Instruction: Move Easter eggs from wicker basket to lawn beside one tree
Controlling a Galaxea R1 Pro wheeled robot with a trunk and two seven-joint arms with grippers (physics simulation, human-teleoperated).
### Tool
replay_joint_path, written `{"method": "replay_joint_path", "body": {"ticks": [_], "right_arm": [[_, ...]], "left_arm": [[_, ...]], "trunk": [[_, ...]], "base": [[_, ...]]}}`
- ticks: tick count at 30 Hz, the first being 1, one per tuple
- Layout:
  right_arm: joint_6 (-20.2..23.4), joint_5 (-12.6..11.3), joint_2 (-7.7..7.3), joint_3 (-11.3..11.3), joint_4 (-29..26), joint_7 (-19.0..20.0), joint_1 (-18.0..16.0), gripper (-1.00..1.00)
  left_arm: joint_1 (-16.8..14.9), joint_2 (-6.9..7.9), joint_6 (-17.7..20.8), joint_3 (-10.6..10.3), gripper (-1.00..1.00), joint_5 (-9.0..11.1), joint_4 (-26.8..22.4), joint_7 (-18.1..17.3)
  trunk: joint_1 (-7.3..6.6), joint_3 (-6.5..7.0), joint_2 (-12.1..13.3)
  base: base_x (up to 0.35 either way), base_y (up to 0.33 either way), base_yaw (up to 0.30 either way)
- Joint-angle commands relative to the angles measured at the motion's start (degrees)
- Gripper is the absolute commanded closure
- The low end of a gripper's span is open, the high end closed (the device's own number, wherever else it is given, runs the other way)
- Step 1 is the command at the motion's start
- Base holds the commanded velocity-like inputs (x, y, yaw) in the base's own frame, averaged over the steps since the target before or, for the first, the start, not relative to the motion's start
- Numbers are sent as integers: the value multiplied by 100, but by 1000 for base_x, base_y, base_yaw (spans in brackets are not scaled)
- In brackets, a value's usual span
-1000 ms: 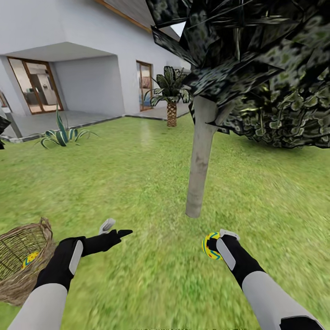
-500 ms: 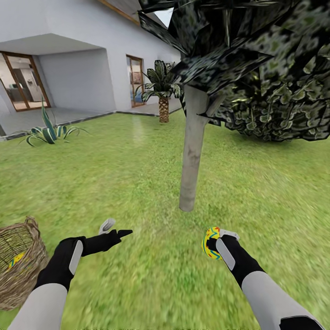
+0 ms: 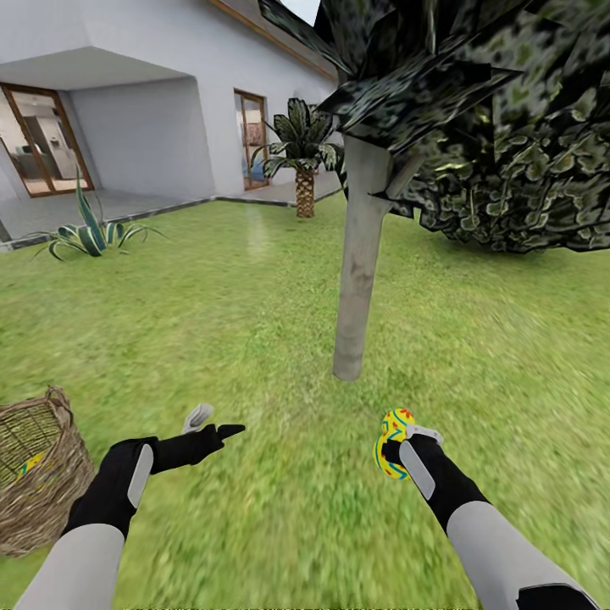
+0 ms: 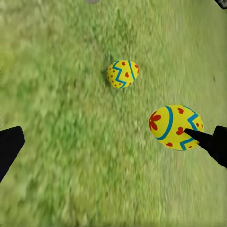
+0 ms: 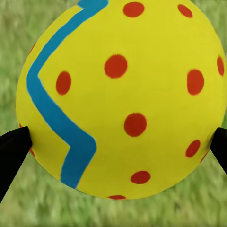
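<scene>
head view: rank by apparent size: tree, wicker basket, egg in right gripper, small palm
1. tree, by far the largest.
2. wicker basket, cut off by the frame edge.
3. small palm; it stands farther off, so its real size is unsure.
4. Easter egg in the right gripper.

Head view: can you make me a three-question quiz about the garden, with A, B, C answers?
1. Where is the wicker basket?
A. On the porch
B. Up in the tree
C. On the lawn beside the left arm

2. What colour are the dots on the held egg?
A. Red
B. Green
C. Purple

3. How is the left gripper?
A. Shut on an egg
B. Open
C. Shut on the basket

Answers:
1 C: the wicker basket stands on the lawn at the picture's left edge.
2 A: the egg in the right gripper has red dots.
3 B: the left gripper has its fingers spread.
</scene>
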Motion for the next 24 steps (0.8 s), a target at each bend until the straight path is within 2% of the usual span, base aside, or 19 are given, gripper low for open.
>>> {"method": "replay_joint_path", "body": {"ticks": [1,6,20,24], "right_arm": [[-14,-49,-4,39,-11,-56,-4,100],[-199,-5,-3,63,2,-69,-3,100],[-192,-99,-11,1,-13,15,-3,100],[-195,-108,-52,-89,-6,903,-3,100]], "left_arm": [[-4,-1,48,10,-100,27,-1,-3],[-4,-1,48,11,-100,28,-1,-3],[-4,-1,48,10,-100,19,-1,-3],[-4,-1,48,10,-100,20,-1,-3]], "trunk": [[21,-27,-44],[131,-120,-244],[439,-371,-806],[526,-443,-966]], "base": [[0,0,0],[0,0,0],[0,0,0],[0,0,0]]}}
